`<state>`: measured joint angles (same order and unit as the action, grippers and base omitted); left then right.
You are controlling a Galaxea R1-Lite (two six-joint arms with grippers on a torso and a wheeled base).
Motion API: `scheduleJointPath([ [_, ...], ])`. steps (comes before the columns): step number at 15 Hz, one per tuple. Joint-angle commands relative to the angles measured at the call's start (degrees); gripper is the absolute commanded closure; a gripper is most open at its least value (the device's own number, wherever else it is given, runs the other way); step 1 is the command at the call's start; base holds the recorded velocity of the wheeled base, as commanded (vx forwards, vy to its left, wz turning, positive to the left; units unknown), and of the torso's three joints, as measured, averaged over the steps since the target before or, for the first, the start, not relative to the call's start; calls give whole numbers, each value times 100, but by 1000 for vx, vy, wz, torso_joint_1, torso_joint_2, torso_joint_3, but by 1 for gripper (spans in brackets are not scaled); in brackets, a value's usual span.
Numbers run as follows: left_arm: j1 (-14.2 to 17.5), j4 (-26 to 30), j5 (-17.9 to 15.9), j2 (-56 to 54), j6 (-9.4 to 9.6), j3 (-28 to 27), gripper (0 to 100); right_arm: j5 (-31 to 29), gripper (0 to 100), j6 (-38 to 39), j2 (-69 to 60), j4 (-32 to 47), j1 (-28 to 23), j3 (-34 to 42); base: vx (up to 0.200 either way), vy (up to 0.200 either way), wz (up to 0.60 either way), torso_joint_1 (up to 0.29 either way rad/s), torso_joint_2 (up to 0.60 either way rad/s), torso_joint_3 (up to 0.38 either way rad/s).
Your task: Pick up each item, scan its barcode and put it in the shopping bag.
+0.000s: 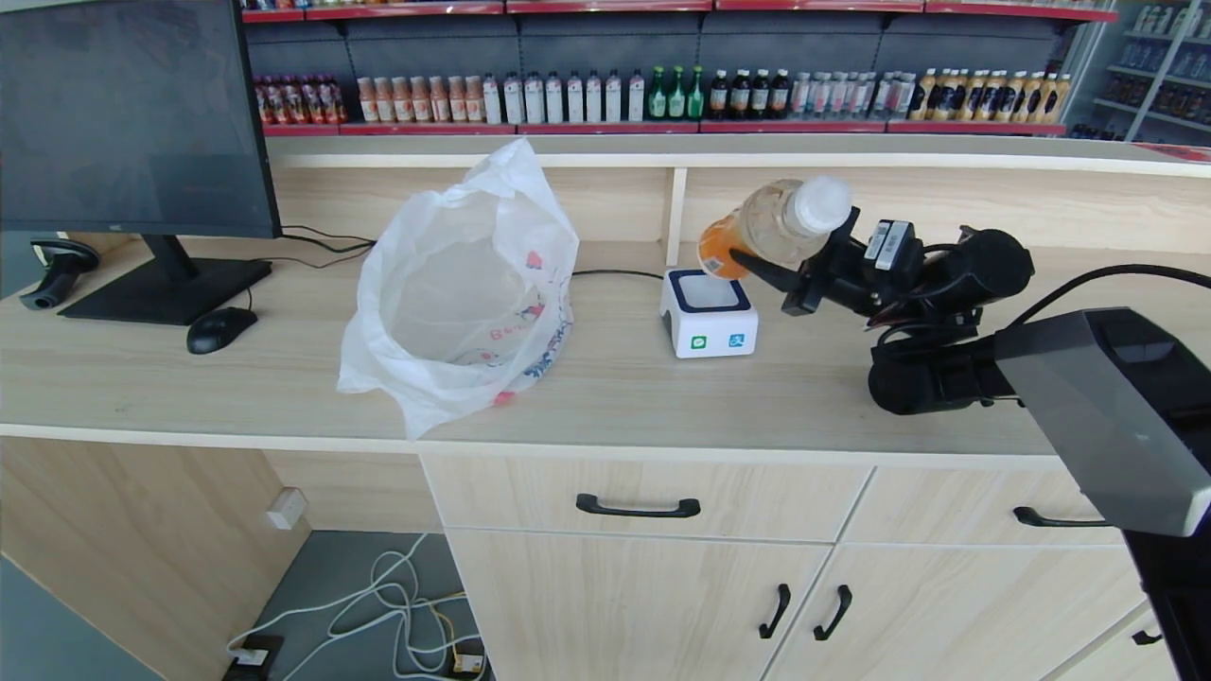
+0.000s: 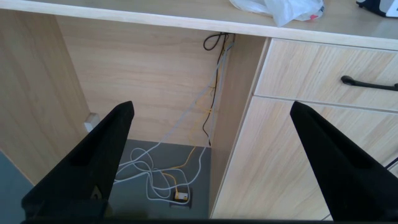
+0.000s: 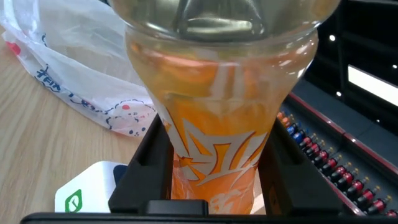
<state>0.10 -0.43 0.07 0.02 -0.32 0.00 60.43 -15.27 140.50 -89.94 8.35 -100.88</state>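
Clamped between the two dark fingers of the right end effector (image 3: pixel 214 180), a plastic bottle (image 3: pixel 217 112) is held in the air, its body clear and its lower half wrapped in an orange label with white markings. In the head view the bottle (image 1: pixel 771 222) is seen tilted, with its white cap raised toward the wrist of the right end effector (image 1: pixel 757 244) and its orange base pointed down and away from it. A white box scanner (image 1: pixel 708 312) with a dark window on top sits just below the bottle's base, apart from it. Beyond the fingertips, on the far side of the scanner (image 3: pixel 81 193), the white shopping bag (image 1: pixel 464 284) is stood on the bench (image 1: pixel 615 397) with its mouth open upward; a strip of bench surface separates bag and scanner. The bag's printed side (image 3: pixel 68 68) is seen past the bottle. Behind the right end effector the bench is closed off by a raised wooden back ledge (image 1: pixel 851 194); its front edge runs below the arm, above the drawers (image 1: pixel 643 497).

The left end effector (image 2: pixel 211 168) is held in front of the bench, a little above the level of its top, with its fingers wide apart and nothing between them, facing the open recess under the bench, where cables (image 2: pixel 155 177) lie on the floor.
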Motion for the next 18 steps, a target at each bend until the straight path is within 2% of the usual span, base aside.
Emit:
scheduleJointPath([
  [1,-1,-1,1,6,-3,0,0,-31,100,51,-110,-6,26,-81,0,0,0,0,0,0],
  [3,-1,8,1,-2,-3,0,0,-409,100,306,-277,-6,79,-11,0,0,0,0,0,0],
  [6,-1,-1,1,-2,-3,0,0,-488,100,596,-567,-6,105,86,0,0,0,0,0,0],
  [9,-1,-1,1,6,-3,0,0,-682,100,719,-1139,-6,105,1079,0,0,0,0,0,0],
  [10,-1,-1,1,-2,-3,0,0,-1068,100,719,-1446,-6,97,1641,0,0,0,0,0,0],
  [11,-1,-1,1,-2,5,0,0,-1842,100,736,-1973,-6,97,2608,0,0,0,0,0,0],
  [13,-1,-1,1,6,-3,0,0,-2677,100,763,-2659,-6,97,4023,0,0,0,0,0,0],
  [15,-1,-1,1,-2,-3,0,0,-3283,100,763,-3239,-6,105,5201,0,0,0,0,0,0],
  [18,-1,-1,1,-2,-3,0,0,-3538,100,754,-3714,-6,97,6317,0,0,0,0,0,0],
])
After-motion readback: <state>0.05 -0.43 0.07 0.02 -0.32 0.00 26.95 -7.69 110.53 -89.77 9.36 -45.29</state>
